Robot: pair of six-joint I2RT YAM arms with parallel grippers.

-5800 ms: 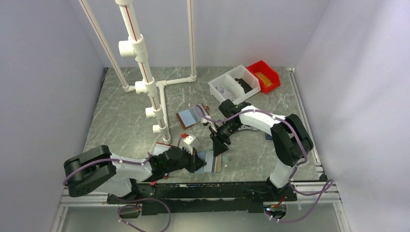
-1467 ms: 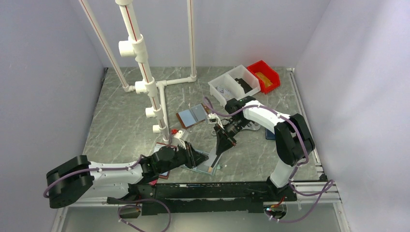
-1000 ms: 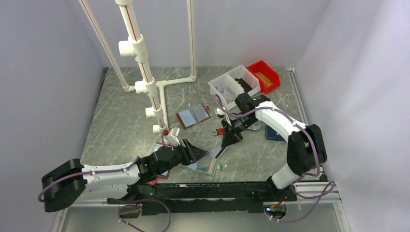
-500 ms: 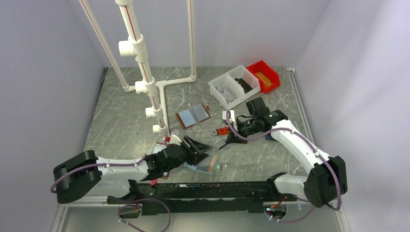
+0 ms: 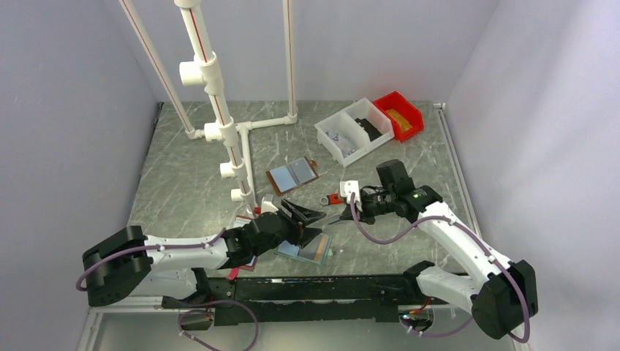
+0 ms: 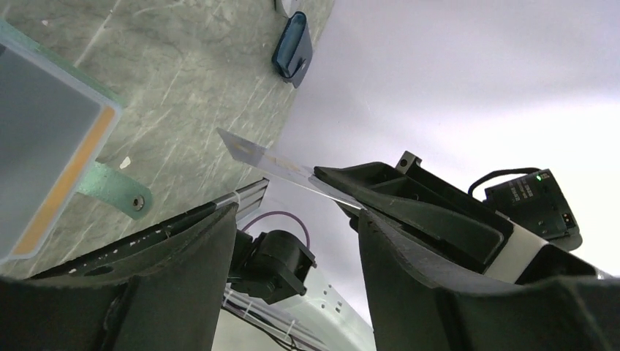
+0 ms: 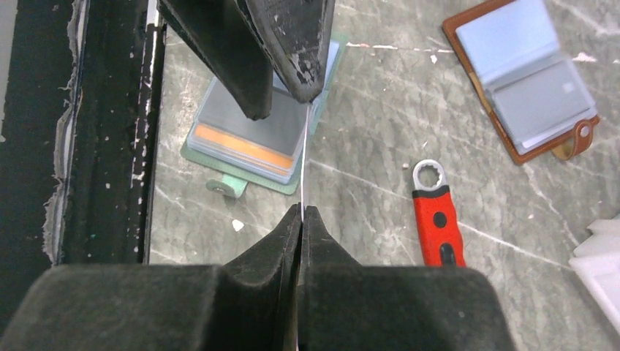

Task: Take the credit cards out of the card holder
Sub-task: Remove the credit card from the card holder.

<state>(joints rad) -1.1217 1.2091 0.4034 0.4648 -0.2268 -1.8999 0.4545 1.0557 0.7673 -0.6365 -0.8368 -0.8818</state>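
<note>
Top external view, near edge: a black rail (image 5: pixel 314 285) carries both arm bases. Just beyond it the holder (image 5: pixel 313 248) lies open and flat on the table (image 5: pixel 183 183), with mint edges and grey-blue panels facing up. An orange strip (image 7: pixel 245 146) runs along one panel edge; whether it is a card cannot be told. A mint tab (image 6: pixel 110 191) with a snap projects from the holder's right side.

The left gripper (image 5: pixel 310 223) hangs well above the holder. Its jaws are spread wide and hold nothing.

The right gripper (image 7: pixel 303 212) is clamped on a card (image 6: pixel 267 156), which is lifted clear of the holder, above it and to its right. In the right wrist view the card is edge-on, a thin pale line. In the left wrist view its face looks pale, with markings too faint to read. The card's free end lies close to one left finger; contact cannot be told.

Farther out, a red-handled wrench (image 5: pixel 333 199) lies on the table. Beyond it lies a brown-edged folder (image 5: pixel 292 174), open. A dark blue object (image 6: pixel 292 45) lies to the right; the right arm hides it in the top view.

At far right a white two-part bin (image 5: pixel 353 133) sits beside a red bin (image 5: pixel 398 115); their contents are too small to identify. At far left stands a white pipe frame (image 5: pixel 219 131), cut off at the top.

The table is grey-green and marbled. Pale lilac walls (image 5: pixel 73 110) enclose it on three sides.
</note>
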